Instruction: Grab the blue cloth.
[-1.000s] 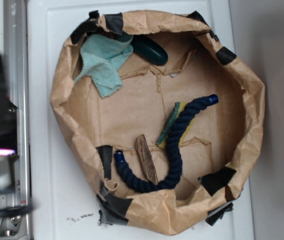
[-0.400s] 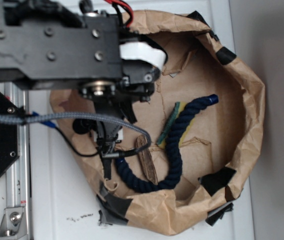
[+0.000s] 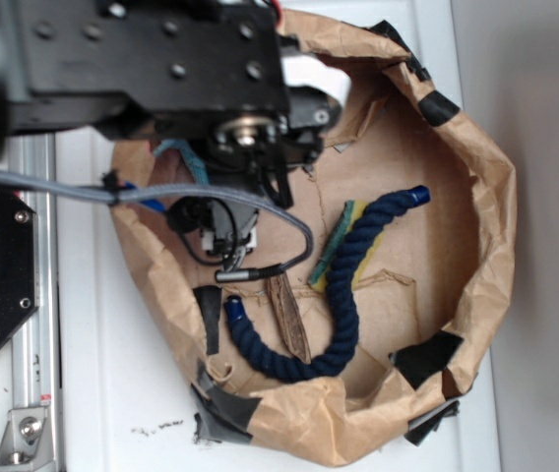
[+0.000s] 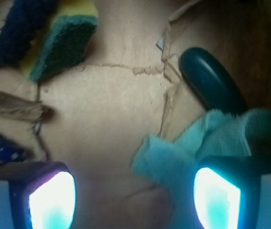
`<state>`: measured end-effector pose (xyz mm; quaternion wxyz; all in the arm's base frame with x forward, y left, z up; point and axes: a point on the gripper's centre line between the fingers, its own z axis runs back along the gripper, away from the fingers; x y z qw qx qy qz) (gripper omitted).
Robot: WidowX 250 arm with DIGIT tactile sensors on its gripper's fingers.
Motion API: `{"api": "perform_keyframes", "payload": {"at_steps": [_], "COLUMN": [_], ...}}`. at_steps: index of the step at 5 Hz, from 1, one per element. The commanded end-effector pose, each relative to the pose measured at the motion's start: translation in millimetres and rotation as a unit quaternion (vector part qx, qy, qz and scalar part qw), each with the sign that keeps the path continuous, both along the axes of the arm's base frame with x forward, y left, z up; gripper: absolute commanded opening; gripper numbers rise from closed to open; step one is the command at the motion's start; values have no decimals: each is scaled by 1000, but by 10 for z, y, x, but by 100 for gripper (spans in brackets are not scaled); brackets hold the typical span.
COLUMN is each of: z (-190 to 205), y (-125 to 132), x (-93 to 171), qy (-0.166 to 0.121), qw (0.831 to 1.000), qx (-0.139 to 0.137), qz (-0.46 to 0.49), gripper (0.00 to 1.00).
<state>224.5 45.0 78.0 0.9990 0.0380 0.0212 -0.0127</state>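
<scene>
Taking the blue cloth (image 4: 183, 152) as the mark: in the wrist view, the green-and-yellow sponge (image 4: 64, 40) lay well off to its upper left, beside the navy rope (image 4: 16, 24). The gripper (image 4: 135, 195) stood wide open, holding nothing — its right fingertip (image 4: 219, 195) already over the cloth's folds. A dark oval object (image 4: 212, 81) sat just above. Best to shift right, centring the cloth between the jaws, before descending.

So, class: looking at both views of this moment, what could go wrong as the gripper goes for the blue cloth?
1. The blue cloth sits off-centre, near one finger of the open gripper; closing may pinch only a corner.
2. The dark green object touches the cloth and may get dragged.
</scene>
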Motion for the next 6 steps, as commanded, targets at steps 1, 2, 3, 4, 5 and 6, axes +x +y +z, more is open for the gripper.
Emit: {"api": "perform_keyframes", "payload": {"at_steps": [1,2,3,4,5,6], "z": [-348,-434,-437,-419,-406,-412], "y": [146,217,334,407,474,514], "x": [-91,-245,-353,-372,-374,-355], "qy": [-9,10,10,11,9,10], "qw": [999,999,999,998,998,998], "qx": [38,42,50,54,51,50], "qz": [-35,-31,-14,2,23,25], "gripper": [100,100,100,99,0,0]}}
